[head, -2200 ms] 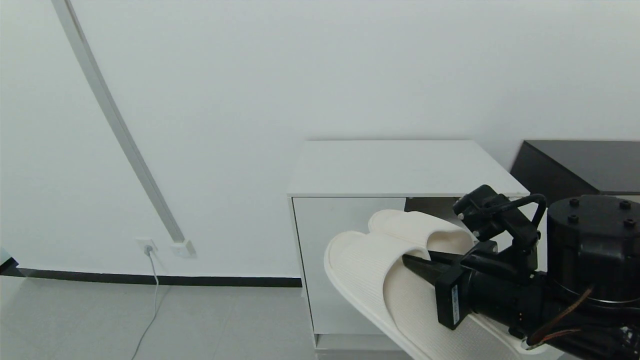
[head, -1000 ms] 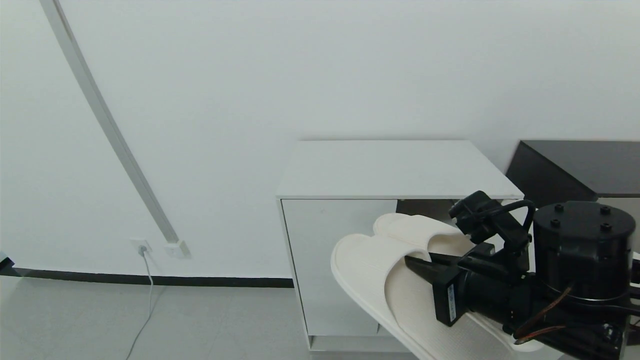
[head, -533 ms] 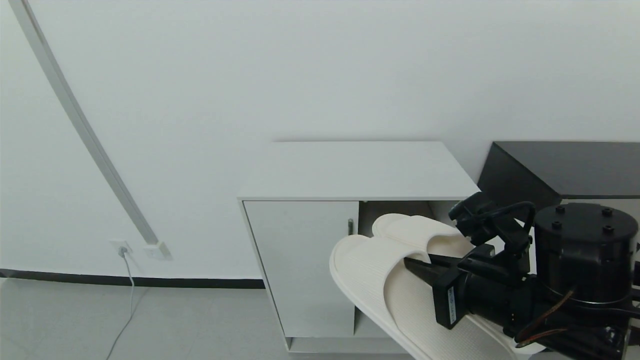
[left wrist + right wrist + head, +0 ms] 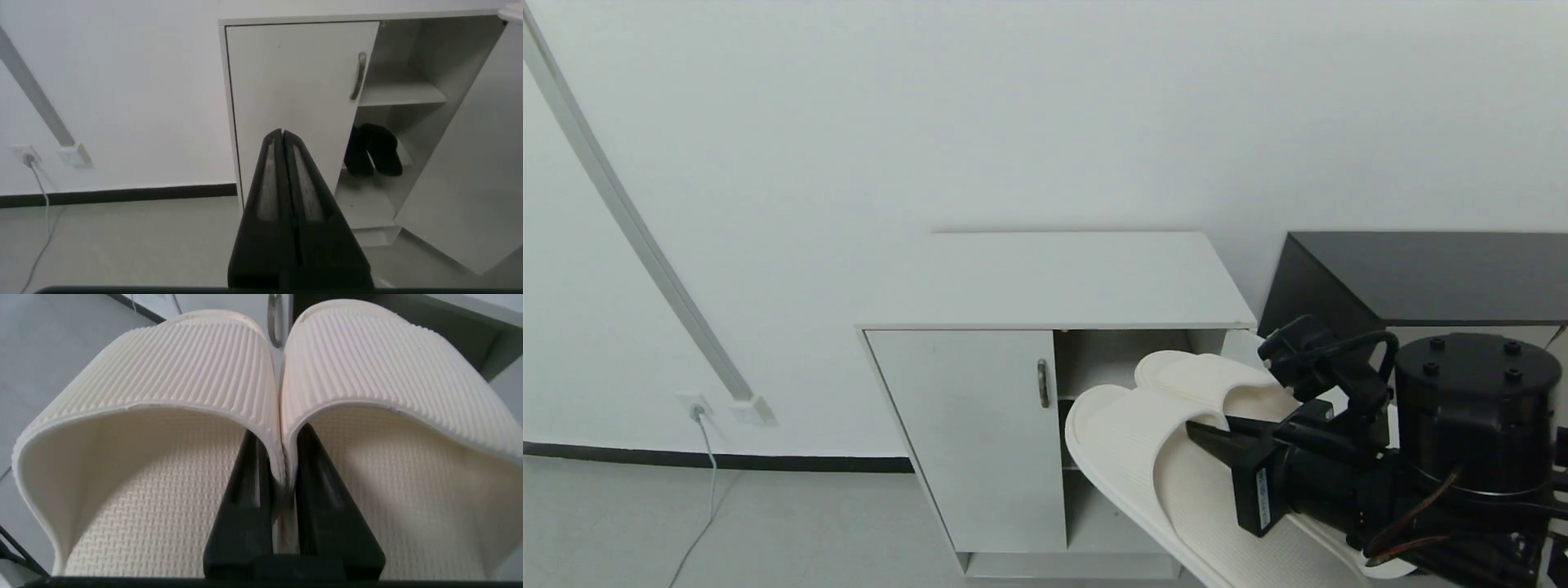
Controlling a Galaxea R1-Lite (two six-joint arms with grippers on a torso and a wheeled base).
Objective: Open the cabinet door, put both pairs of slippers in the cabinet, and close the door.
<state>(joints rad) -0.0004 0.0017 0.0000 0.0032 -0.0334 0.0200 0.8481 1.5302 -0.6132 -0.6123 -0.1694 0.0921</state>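
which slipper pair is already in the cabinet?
The black pair, below the shelf inside the cabinet. The white pair is outside it, clamped in the right gripper.

Wall: you're facing a plain white wall point(image 4: 1013, 106); it runs the full width of the head view.
Trunking: grey strip point(image 4: 629, 237) slants down the wall on your L and ends at a small white box point(image 4: 752, 410).
Socket: white outlet point(image 4: 690, 403) just beside that box, low on the wall. A grey cable point(image 4: 698, 506) is plugged in and trails down onto the floor.
Skirting: thin black band point(image 4: 727, 461) where wall meets floor.
Floor: pale grey floor point(image 4: 768, 531), smooth.
Furniture: near-black unit point(image 4: 1421, 273) on your R, against the wall; flat top & one side panel in view.
Light: even & soft, approx uniform over wall & floor.
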